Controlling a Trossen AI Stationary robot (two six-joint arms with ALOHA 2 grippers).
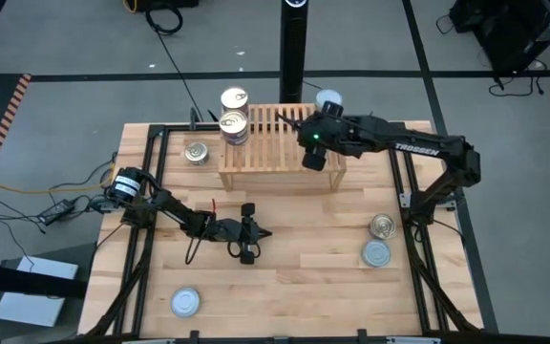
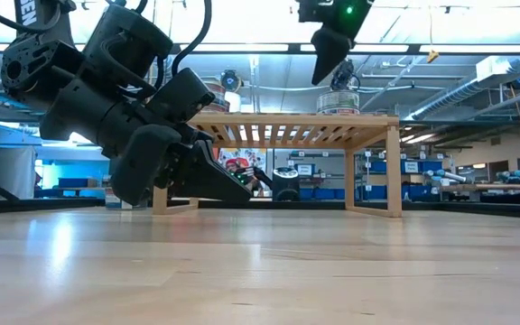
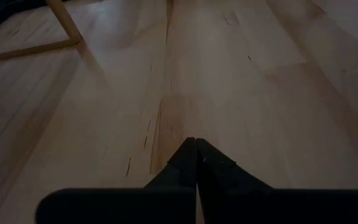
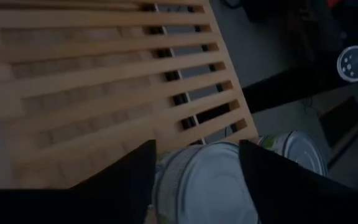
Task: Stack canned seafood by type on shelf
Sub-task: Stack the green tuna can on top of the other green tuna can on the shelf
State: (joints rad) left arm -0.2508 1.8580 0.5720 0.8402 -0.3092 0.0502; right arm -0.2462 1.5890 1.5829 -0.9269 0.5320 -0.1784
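Note:
The light-wood slatted shelf (image 1: 275, 143) (image 2: 278, 120) (image 4: 92, 81) stands at the table's far side. My right gripper (image 1: 310, 158) (image 2: 319, 79) (image 4: 197, 146) is open and slants down over the shelf's right part. Its fingers sit just above a pale-lidded tin (image 4: 207, 186) (image 2: 338, 101) that stands on the slats. A second tin (image 4: 300, 152) (image 1: 327, 98) stands beside it at the far edge. Two gold-lidded tins (image 1: 234, 98) (image 1: 233, 124) stand at the shelf's left end. My left gripper (image 1: 267, 232) (image 3: 196, 146) (image 2: 242, 194) is shut, low over the table's middle.
Loose tins stand on the table: a gold-lidded one (image 1: 196, 151) left of the shelf, a gold one (image 1: 382, 225) and a pale one (image 1: 376, 253) near the right edge, and a pale one (image 1: 185, 302) at the near left. Black frame rails (image 1: 154, 191) run along both table sides.

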